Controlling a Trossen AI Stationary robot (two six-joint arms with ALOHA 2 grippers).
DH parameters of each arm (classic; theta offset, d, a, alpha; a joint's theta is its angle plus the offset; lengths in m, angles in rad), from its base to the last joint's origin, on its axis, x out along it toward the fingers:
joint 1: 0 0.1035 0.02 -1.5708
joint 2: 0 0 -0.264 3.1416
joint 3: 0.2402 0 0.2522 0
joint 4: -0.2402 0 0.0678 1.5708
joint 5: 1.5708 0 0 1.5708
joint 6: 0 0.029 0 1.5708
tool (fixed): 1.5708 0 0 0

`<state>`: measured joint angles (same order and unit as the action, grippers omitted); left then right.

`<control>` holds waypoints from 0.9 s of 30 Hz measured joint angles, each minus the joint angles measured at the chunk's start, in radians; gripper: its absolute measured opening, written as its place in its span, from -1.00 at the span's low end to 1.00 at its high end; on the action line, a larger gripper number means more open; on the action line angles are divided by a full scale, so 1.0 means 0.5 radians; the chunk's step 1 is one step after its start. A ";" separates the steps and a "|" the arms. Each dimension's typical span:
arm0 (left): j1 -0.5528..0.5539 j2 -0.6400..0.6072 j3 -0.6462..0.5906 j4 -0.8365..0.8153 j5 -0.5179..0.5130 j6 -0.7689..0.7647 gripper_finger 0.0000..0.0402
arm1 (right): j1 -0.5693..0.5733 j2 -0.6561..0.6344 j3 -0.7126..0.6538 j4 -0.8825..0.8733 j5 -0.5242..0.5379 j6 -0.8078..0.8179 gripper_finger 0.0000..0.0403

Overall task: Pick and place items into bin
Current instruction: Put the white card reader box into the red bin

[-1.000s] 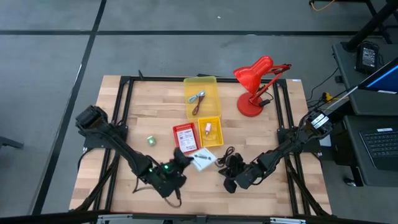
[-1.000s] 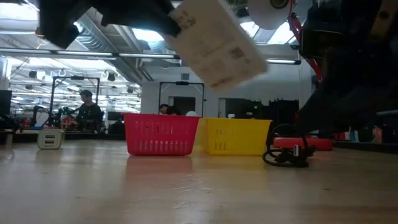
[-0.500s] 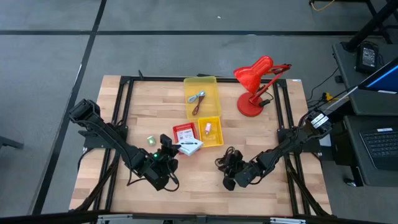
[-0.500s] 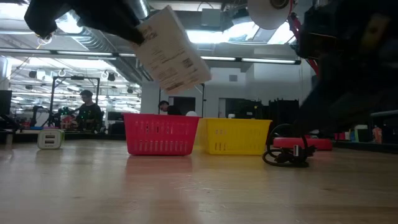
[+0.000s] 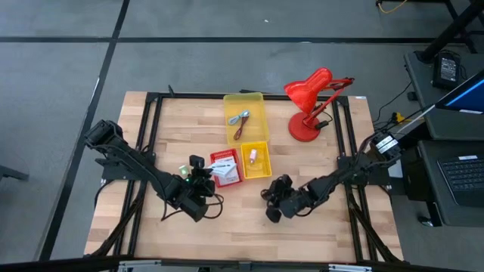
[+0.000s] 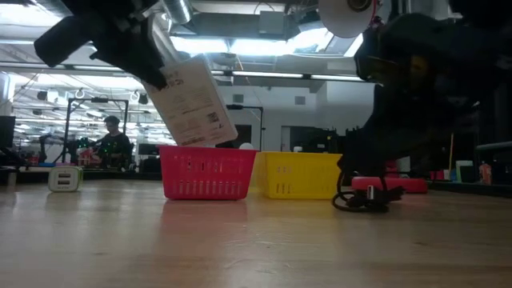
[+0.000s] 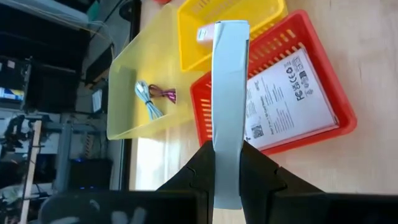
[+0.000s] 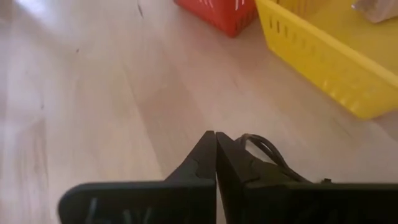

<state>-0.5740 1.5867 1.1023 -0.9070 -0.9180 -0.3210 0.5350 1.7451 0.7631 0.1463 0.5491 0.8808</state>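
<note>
White printed packet (image 7: 230,93) held edge-on above the red basket (image 7: 336,106), centre of the high view.
Left gripper (image 5: 203,177) fingers pinch its upper edge; it looks light, thin, bendy. Right gripper (image 5: 274,202) fingers are closed, empty, by the black cable (image 6: 364,198) on the counter (image 5: 151,227).

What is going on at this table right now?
The left tool is shut on a white packet, holding it over the red basket, where another packet already lies. The right tool is shut, low over the table by a black cable. Two yellow bins sit nearby: the small yellow bin and the big yellow bin.
</note>
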 joint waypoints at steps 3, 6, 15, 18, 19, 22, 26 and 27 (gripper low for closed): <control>0.021 0.000 0.000 0.000 -0.005 0.011 -0.81 | -0.020 0.000 0.000 -0.001 0.000 -0.006 -1.00; 0.055 0.000 0.000 -0.003 -0.005 0.017 -0.81 | -0.028 0.000 0.000 -0.002 0.000 -0.007 -1.00; 0.180 0.000 0.000 -0.021 0.108 0.018 -0.81 | -0.028 0.000 0.000 -0.002 0.000 -0.059 -1.00; 0.214 0.000 0.000 -0.022 0.114 0.022 -0.81 | -0.028 0.000 0.000 -0.003 -0.001 -0.080 -1.00; 0.224 0.000 0.000 -0.021 0.115 0.031 -0.81 | -0.028 0.000 0.000 -0.003 -0.001 -0.094 -1.00; 0.247 0.000 0.000 -0.021 0.121 0.040 -0.77 | -0.028 0.000 0.000 -0.003 -0.001 -0.103 -1.00; 0.263 0.000 0.000 -0.022 0.170 0.040 -0.70 | -0.028 0.000 0.000 -0.003 -0.001 -0.104 -1.00; 0.264 0.000 0.000 -0.023 0.188 0.040 -0.69 | -0.028 0.000 0.000 -0.003 -0.001 -0.105 -1.00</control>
<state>-0.4417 1.5867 1.1023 -0.9183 -0.8241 -0.3008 0.5209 1.7451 0.7631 0.1448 0.5488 0.8285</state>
